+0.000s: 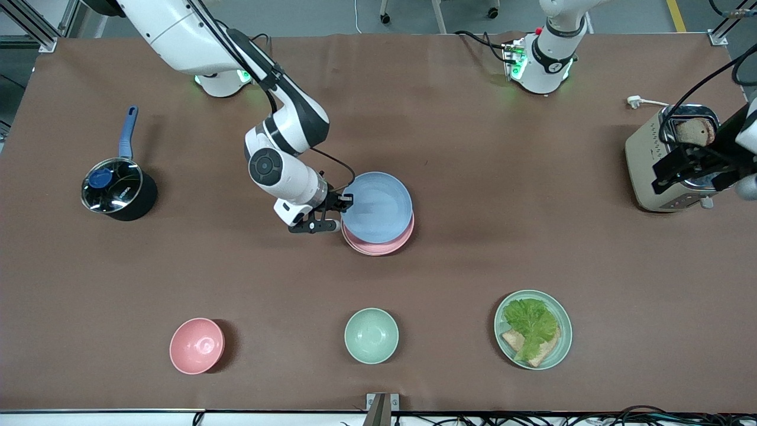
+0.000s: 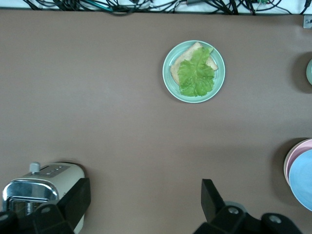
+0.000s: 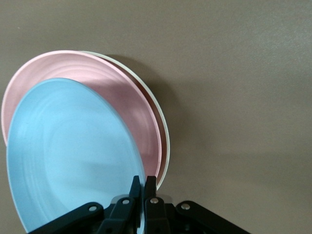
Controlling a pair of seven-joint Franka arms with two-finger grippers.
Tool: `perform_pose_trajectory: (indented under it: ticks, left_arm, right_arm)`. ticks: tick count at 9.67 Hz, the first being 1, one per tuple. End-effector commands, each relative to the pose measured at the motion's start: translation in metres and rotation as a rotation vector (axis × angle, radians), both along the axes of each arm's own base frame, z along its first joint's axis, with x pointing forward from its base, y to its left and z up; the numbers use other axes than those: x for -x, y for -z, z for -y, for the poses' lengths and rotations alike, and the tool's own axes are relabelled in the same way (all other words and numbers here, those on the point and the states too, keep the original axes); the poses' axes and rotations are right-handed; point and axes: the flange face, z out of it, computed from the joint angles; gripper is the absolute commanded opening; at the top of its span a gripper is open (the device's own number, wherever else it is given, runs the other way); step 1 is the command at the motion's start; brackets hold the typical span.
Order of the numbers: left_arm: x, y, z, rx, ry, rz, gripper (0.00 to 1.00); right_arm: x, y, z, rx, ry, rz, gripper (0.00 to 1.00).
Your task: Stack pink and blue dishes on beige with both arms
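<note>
Blue was the top colour of the stack: the blue plate (image 1: 377,207) lay tilted over the pink plate (image 1: 381,244) near the middle of the brown worktop (image 1: 473,177). In the front view only a crescent of the pink plate showed, on the side nearer to the camera. The beige plate (image 3: 163,131) was almost fully hidden; the right wrist view showed just a thin cream rim of it under the pink one.

The right pincer (image 1: 333,214) was clenched on the edge of the blue plate at the side toward the right arm's end of the worktop; in the right wrist view its fingers (image 3: 151,192) pinched the rim, and one side of that plate was cut off by the frame.

The left arm was moving. The left pincer (image 1: 689,165) hung over the toaster (image 1: 662,160), covering part of it, and its fingers (image 2: 210,197) stood wide apart and released. The arm itself was mostly out of frame.

A green plate with lettuce (image 1: 533,329), a green bowl (image 1: 371,335) and a pink bowl (image 1: 197,346) stood nearer to the camera, well apart from the stack.
</note>
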Motion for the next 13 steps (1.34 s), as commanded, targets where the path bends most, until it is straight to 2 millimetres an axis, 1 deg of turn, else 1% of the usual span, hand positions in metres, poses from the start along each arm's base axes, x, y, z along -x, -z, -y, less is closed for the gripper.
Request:
perform_pose_trajectory:
  ticks: [1,2,3,4,5,6,7,8,9,10,11,12,13]
  left_arm:
    - [0.019,-0.012,-0.016,-0.036,0.081,-0.023,1.00]
    - [0.028,-0.015,-0.018,-0.009,0.076,-0.054,1.00]
    - [0.034,-0.019,-0.026,0.015,0.053,-0.054,1.00]
    - [0.034,-0.020,-0.031,0.023,0.042,-0.055,1.00]
    - [0.034,-0.020,-0.031,0.024,0.042,-0.055,1.00]
    - [0.036,-0.021,-0.026,0.022,0.048,-0.054,1.00]
    - [0.039,-0.025,-0.027,0.017,0.044,-0.045,1.00]
    - [0.040,-0.023,-0.029,0.012,0.039,-0.052,1.00]
    - [0.048,-0.021,-0.024,0.002,0.039,-0.070,1.00]
    - [0.060,-0.014,-0.016,-0.011,0.046,-0.090,1.00]
    - [0.072,-0.006,-0.005,-0.023,0.061,-0.104,1.00]
    - [0.077,0.000,-0.004,-0.026,0.062,-0.115,1.00]
    - [0.080,0.005,0.002,-0.026,0.076,-0.126,1.00]
  right_arm:
    - [0.003,0.007,0.002,-0.003,0.014,0.002,0.26]
    - [0.004,0.011,0.000,-0.002,0.015,-0.003,0.60]
    - [0.004,0.011,0.001,-0.002,0.021,-0.006,1.00]
    - [-0.002,0.004,0.004,-0.006,0.027,0.003,1.00]
    - [-0.011,-0.014,0.005,-0.017,0.034,0.033,1.00]
    - [-0.027,-0.045,0.021,-0.028,0.063,0.074,1.00]
    - [-0.036,-0.070,0.037,-0.017,0.077,0.080,1.00]
    - [-0.048,-0.102,0.063,0.012,0.095,0.141,1.00]
    - [-0.057,-0.131,0.090,0.051,0.113,0.187,1.00]
    - [-0.072,-0.167,0.132,0.117,0.137,0.252,1.00]
    - [-0.082,-0.202,0.171,0.198,0.140,0.307,1.00]
    - [-0.089,-0.239,0.206,0.248,0.173,0.319,1.00]
    - [-0.095,-0.283,0.246,0.278,0.233,0.313,1.00]
